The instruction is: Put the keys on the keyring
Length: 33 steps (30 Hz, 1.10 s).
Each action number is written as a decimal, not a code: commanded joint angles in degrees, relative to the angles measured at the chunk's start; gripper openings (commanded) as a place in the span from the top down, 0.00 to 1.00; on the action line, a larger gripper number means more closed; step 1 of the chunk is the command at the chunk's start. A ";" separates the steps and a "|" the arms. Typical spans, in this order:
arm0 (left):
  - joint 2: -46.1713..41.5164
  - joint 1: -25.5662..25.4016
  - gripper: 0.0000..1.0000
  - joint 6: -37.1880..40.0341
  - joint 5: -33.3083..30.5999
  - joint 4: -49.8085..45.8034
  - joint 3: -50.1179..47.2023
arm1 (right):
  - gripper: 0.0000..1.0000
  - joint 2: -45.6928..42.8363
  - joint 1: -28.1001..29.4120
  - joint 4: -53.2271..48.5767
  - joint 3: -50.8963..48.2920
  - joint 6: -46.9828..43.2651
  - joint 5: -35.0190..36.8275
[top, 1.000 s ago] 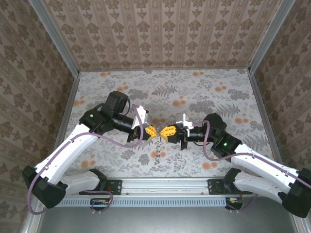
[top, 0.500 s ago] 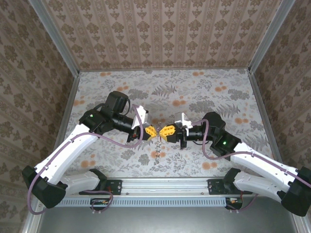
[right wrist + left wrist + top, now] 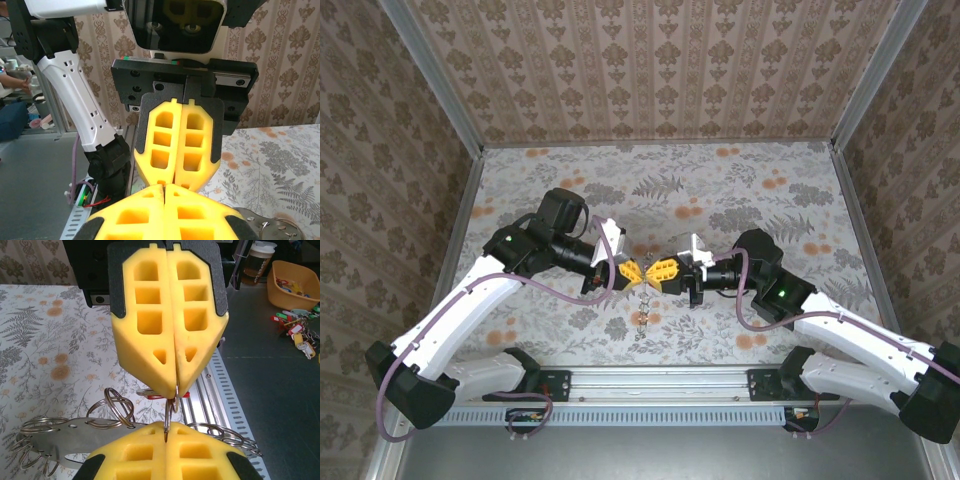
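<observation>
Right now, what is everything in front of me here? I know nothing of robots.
keyring: one, dull grey-brown hoop, between the facing yellow tips.
key: one, silvery with red tag, just behind the hoop.
metal plate: one, grey, hung with several silver rings, below the grippers.
tablecloth: one, pale floral, across the table.
bin: one, orange, beyond the table, holding tagged keys.
cup: one, brown, beside the bin.
left gripper: one, yellow fingers, shut on the keyring.
right gripper: one, yellow fingers, shut on the key, facing the left.

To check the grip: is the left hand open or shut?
Shut: on the left hand, the yellow fingers meet with no gap, pinching the thin keyring.
</observation>
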 commanded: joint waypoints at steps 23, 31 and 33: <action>-0.55 1.21 1.00 -2.03 3.85 1.82 1.09 | 1.00 -3.13 3.87 -6.59 -1.67 -8.36 6.88; -0.72 1.45 1.00 -2.30 3.93 2.01 1.10 | 1.00 -4.47 4.94 -6.59 -3.05 -9.67 9.88; -0.81 1.56 1.00 -2.38 4.02 2.24 1.05 | 0.98 -4.80 5.11 -6.32 -3.56 -9.84 10.30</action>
